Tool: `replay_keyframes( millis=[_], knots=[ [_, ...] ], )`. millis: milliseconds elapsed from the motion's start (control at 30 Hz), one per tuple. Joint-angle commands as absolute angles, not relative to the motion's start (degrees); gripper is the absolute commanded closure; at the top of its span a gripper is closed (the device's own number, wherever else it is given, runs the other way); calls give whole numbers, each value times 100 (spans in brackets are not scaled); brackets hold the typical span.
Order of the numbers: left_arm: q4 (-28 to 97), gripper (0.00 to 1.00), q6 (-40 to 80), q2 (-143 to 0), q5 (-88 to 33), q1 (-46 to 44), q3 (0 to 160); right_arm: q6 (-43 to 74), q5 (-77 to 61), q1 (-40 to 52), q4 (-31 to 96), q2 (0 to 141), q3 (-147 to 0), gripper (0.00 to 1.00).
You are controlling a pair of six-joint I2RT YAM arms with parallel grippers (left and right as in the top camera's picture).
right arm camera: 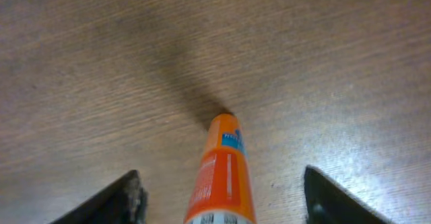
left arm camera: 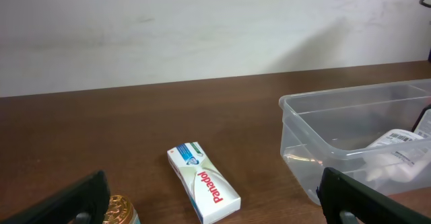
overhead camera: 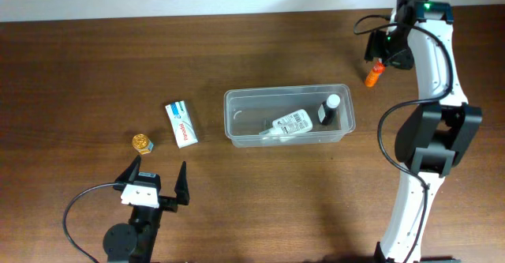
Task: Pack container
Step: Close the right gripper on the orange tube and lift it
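The container [overhead camera: 251, 111] sits mid-surface with a white bottle [overhead camera: 290, 124] and a dark one [overhead camera: 327, 111] inside. The right gripper [right arm camera: 224, 200] hangs over an orange tube [right arm camera: 222, 163] beyond the container's far right corner, jaws apart either side, not touching it. The left gripper [overhead camera: 159, 168] rests near a box [overhead camera: 181, 123], jaws spread wide, empty

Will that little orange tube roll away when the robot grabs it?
Maybe. The orange tube looks round and stands upright, so a nudge could tip it over and let it roll. It looks small, so it is probably light. Its skin looks smooth and shiny, so it might slip if the right hand, open on either side of it, squeezes off-centre.
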State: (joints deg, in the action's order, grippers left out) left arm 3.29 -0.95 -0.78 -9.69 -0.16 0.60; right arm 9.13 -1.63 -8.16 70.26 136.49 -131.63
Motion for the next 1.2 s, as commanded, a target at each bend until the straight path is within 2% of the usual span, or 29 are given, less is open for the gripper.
replay_keyframes(
  millis=[0,667,933,1167],
  knots=[
    [370,1,-178,-30,-1072,27,58,921,-174,-777,7002,13727,-13124,39],
    [370,1,-178,-30,-1072,27,58,928,-174,-777,7013,13719,-13126,76],
    [370,1,-178,-30,-1072,27,58,945,-174,-777,7164,13550,-13229,79],
    [370,1,-178,-30,-1072,27,58,947,-207,-777,7972,13524,-13965,80]
  ],
)
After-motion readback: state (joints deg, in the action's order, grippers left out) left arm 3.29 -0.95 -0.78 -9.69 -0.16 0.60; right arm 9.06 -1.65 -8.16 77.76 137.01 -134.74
